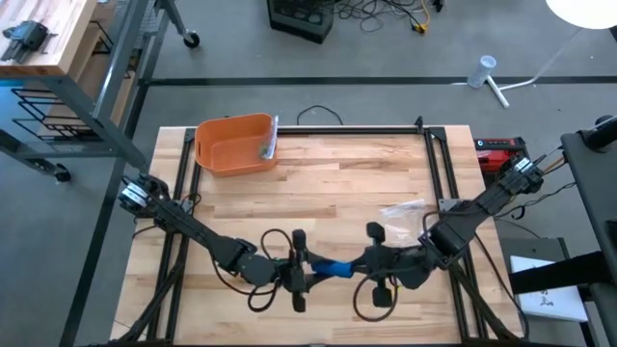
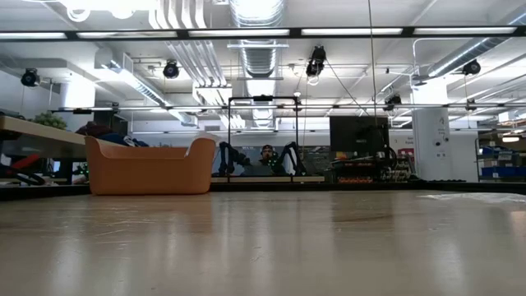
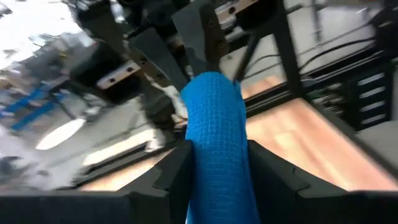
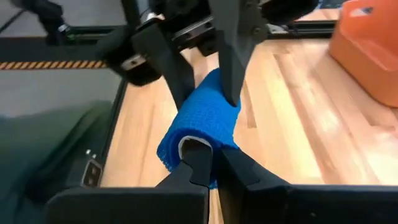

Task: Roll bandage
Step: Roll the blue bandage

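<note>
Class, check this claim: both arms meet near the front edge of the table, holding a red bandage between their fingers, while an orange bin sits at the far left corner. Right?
Not quite: the bandage is blue, not red, as the right wrist view shows. The rest stands: the left gripper and right gripper meet near the table's front edge with it between their fingers, and the orange bin sits at the far left corner.

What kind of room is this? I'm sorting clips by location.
Probably a robotics lab or workshop: exposed ducts and strip lights on the ceiling, a wooden table in a black frame on a bare concrete floor, and more robot arms on a rig in the background.
</note>
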